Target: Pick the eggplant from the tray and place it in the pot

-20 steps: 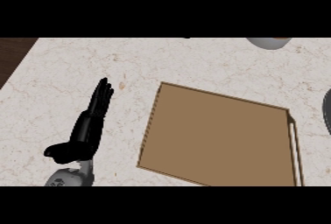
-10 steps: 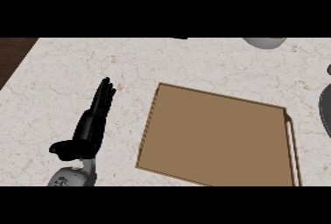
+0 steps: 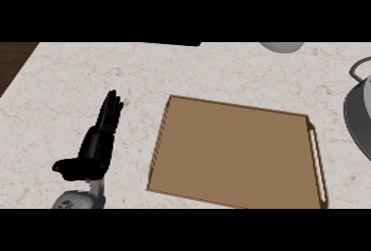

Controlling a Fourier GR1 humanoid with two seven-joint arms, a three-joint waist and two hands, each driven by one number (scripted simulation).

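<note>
1. No eggplant shows anywhere in my view; the tray point(image 3: 232, 157) lies bare, so I cannot say where the eggplant is.
2. Judging by its kind, an eggplant would be light, fairly stiff, with smooth slippery skin; I would curl round its thick middle rather than the stem end.
3. The tray sits in the middle of the surface point(image 3: 72, 78), flat, with a pale strip along its right edge, and nothing lies on it.
4. The pot point(image 3: 359, 117) stands at the right edge, just beside the tray's far right corner; only its rim and dark wall show, so its contents are hidden.
5. My left hand point(image 3: 98, 142) lies left of the tray, fingers straight and pressed together, pointing far, holding nothing.
6. My right hand is out of view.
</note>
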